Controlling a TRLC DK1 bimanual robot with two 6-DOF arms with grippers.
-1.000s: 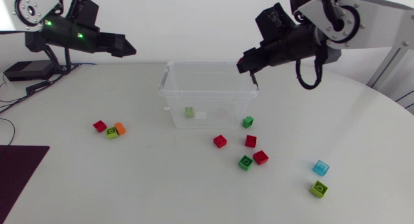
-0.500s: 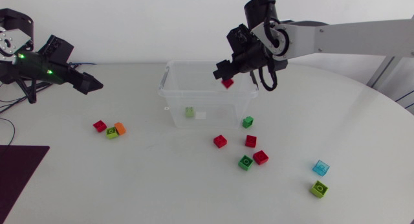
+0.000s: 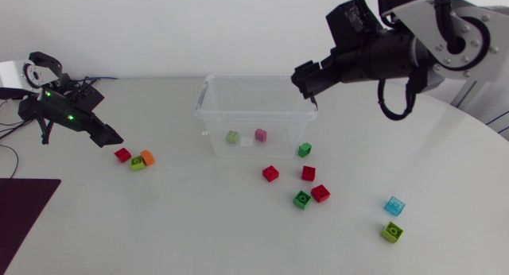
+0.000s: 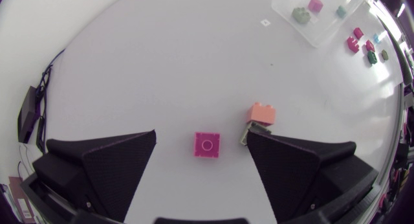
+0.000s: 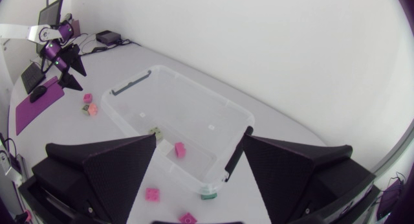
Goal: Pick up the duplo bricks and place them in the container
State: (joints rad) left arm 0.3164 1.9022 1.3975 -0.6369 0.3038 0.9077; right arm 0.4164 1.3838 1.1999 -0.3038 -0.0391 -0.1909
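The fingers (image 4: 110,169) of your left gripper (image 4: 202,134) stand wide apart and hold nothing. A red brick (image 4: 207,145) lies on the table (image 3: 199,227) between them, touched by neither, which I read as a line-up for a grab rather than a grip. An orange brick (image 4: 262,113) sits just beside one fingertip and a lime brick (image 4: 253,128) is half hidden under that same finger, so I judge that closing carelessly could nudge both. In the head view this cluster is at the left of the frame, well apart from the container (image 3: 254,114) at upper centre. Your right gripper (image 5: 199,138) is likewise spread wide and empty. It hangs above the container's far right corner, a spot suited to dropping a brick in. Inside the clear container lie a green brick (image 3: 232,137) and a pinkish-red brick (image 3: 260,135), apart from each other, with a pale shape between them that I cannot identify. One dark green brick (image 3: 304,150) rests just beside the container's outer wall. Six loose bricks (image 3: 308,173) are scattered toward the lower right of the frame, so I'd call the task early, with most pieces still to collect.
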